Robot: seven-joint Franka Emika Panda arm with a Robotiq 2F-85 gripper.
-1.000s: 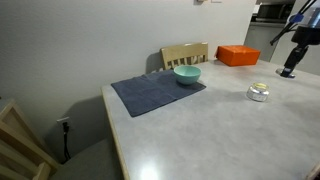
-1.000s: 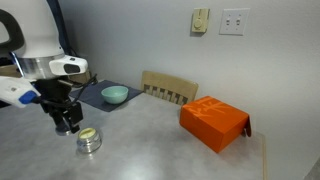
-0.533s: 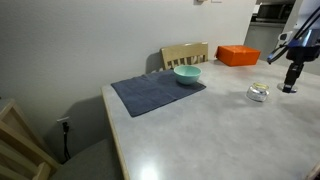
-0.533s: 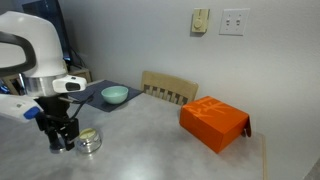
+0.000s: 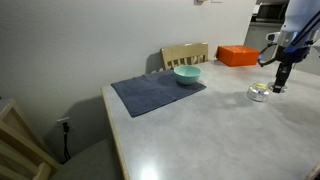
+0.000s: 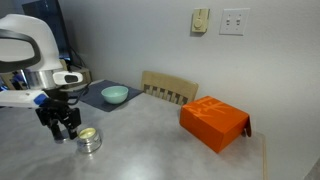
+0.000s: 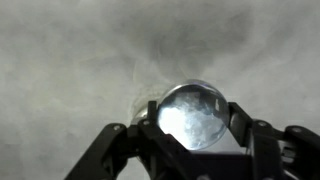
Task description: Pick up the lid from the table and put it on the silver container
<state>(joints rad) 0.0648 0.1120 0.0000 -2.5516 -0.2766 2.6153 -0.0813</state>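
Wrist view: black two-finger gripper (image 7: pixel 195 125) is clamping a shiny round metal lid (image 7: pixel 195 106), its jaws standing only as wide as that lid.
Silver container (image 6: pixel 89 141): small squat shiny pot is sitting on the grey table (image 6: pixel 150 150) just beside the gripper; something pale yellow is showing at its top.
Teal bowl (image 5: pixel 187 74): is resting on the dark blue mat (image 5: pixel 145 95), contents hidden.
Orange box (image 6: pixel 213 122): is lying with a flap sticking out, well apart.

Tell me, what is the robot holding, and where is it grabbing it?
The shiny round lid, pinched at its rim between the two fingers of the gripper.
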